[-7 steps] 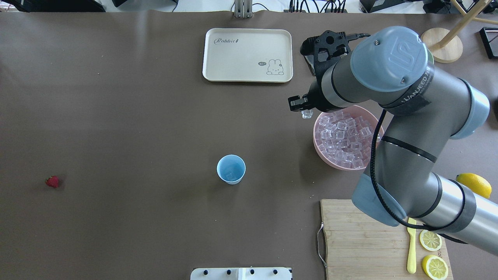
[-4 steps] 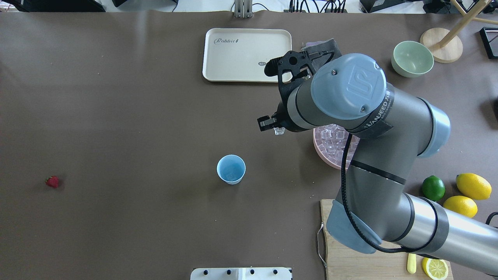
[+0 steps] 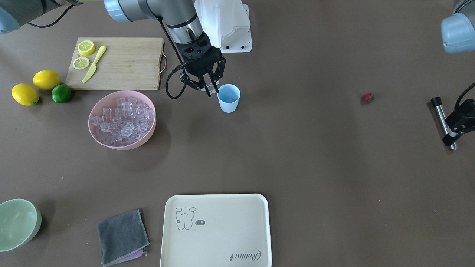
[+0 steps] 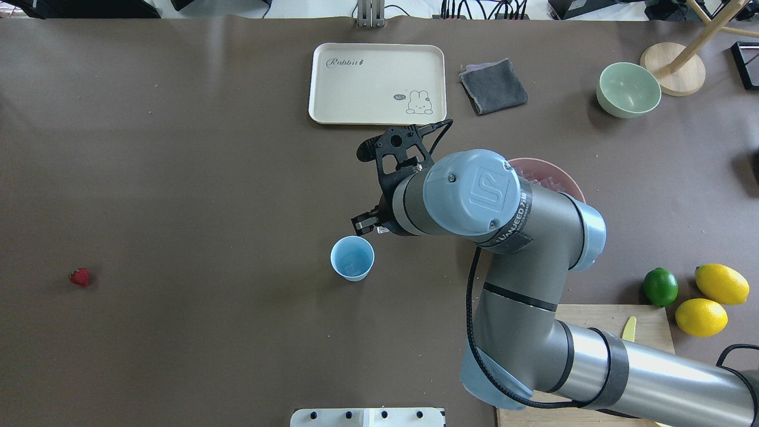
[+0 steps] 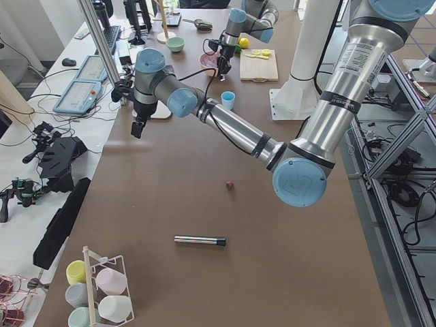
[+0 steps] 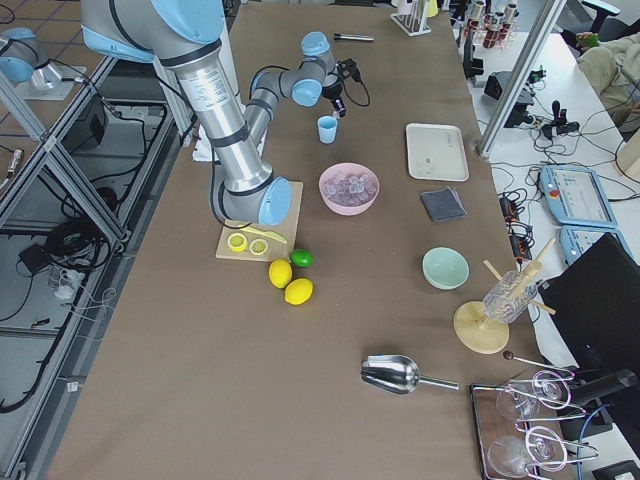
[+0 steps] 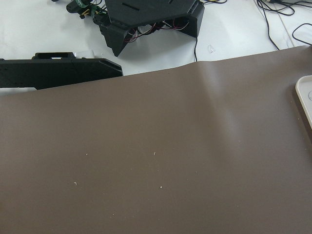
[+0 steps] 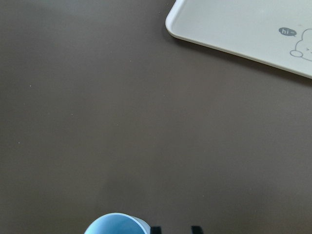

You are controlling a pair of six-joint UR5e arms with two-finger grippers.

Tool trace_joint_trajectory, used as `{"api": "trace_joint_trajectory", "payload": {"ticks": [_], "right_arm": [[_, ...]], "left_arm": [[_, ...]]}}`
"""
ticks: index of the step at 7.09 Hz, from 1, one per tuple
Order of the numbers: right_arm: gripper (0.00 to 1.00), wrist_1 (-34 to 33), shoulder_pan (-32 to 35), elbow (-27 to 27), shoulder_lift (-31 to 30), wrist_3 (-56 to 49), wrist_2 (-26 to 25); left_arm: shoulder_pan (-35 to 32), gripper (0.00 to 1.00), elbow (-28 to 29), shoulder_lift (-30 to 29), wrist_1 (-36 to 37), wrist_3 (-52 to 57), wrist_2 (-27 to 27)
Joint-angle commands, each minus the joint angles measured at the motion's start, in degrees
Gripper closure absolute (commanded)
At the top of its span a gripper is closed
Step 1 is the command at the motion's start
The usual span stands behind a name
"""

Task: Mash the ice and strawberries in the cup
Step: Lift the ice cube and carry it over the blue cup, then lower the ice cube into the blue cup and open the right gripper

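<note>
The light blue cup (image 4: 352, 258) stands upright mid-table; it also shows in the front view (image 3: 228, 98) and at the bottom of the right wrist view (image 8: 117, 225). My right gripper (image 3: 207, 90) is shut on one clear ice cube (image 3: 212, 87) and holds it just beside and above the cup's rim; the gripper also shows in the overhead view (image 4: 370, 227). Many more ice cubes fill the pink bowl (image 3: 90, 122). The strawberry (image 4: 80, 277) lies alone far to my left. My left gripper (image 3: 458, 122) hangs high over the table's left end; I cannot tell whether it is open.
A metal rod with a black knob (image 3: 441, 118) lies on the table at the left end. A cream tray (image 4: 377, 83), a grey cloth (image 4: 493, 86) and a green bowl (image 4: 628, 89) sit at the far side. A cutting board (image 3: 122, 63), lemons and a lime (image 3: 61, 93) are near my right.
My right arm has swung from the pink bowl toward me and to the left, carrying the ice cube to the cup's rim. The cup and the strawberry have not moved.
</note>
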Motion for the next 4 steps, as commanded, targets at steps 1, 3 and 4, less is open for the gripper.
{"api": "trace_joint_trajectory", "payload": {"ticks": [1,3,4], "right_arm": [[1.00,0.94,-1.37,-0.68,0.37,-0.23,-1.06],[1.00,1.73,-2.16,-0.77,0.29,-0.23,-1.33],[1.00,1.82,-2.86,-1.03,0.46,-0.23,-2.37]], "left_arm": [[0.05,0.02,0.17,0.07,0.00,-0.03,0.07],[0.05,0.02,0.08,-0.02,-0.09,-0.03,0.07],[0.05,0.02,0.17,-0.02,-0.18,0.06,0.07]]}}
